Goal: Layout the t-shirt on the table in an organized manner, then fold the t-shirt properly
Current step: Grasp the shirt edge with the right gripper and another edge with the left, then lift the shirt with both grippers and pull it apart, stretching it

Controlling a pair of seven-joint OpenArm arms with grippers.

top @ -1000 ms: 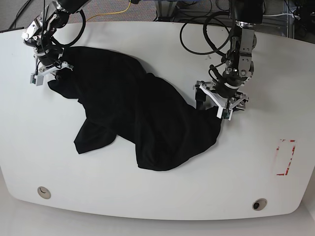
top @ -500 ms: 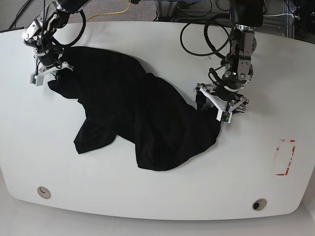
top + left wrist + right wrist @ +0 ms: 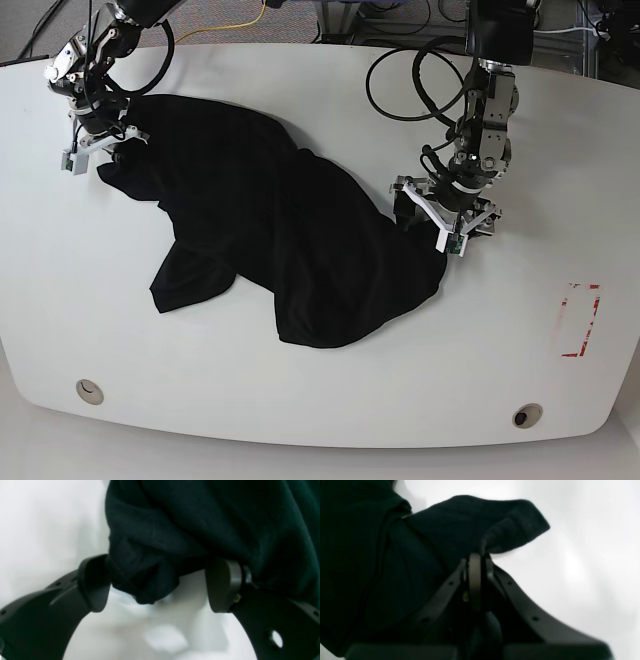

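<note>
White and smooth, the bench (image 3: 330, 400) carried a black t-shirt (image 3: 280, 230) crumpled across its middle, running in the base view from the upper left corner down toward the centre right, with one loose flap reaching out at the lower left. Two round holes (image 3: 89, 391) sat near the bench's front edge, and a red rectangle marking (image 3: 580, 320) lay well apart from the cloth on the right side.

At the upper left of the base view, the right gripper (image 3: 98, 146) sat at the shirt's corner. Its wrist view showed the jaws pressed together with a fold of the dark cloth (image 3: 475, 535) pinched between them, the fabric bunched above the black fingers (image 3: 475, 580) and white bench behind.

At the centre right of the base view, the left gripper (image 3: 440, 215) stood at the shirt's opposite edge, tilted down onto the fabric. In its wrist view the jaws were spread wide, the two dark pads (image 3: 222, 585) well apart, and a rumpled lump of the shirt (image 3: 150, 562) hung down between them. The cloth touched the left-hand pad and draped over the finger on the other side.
</note>
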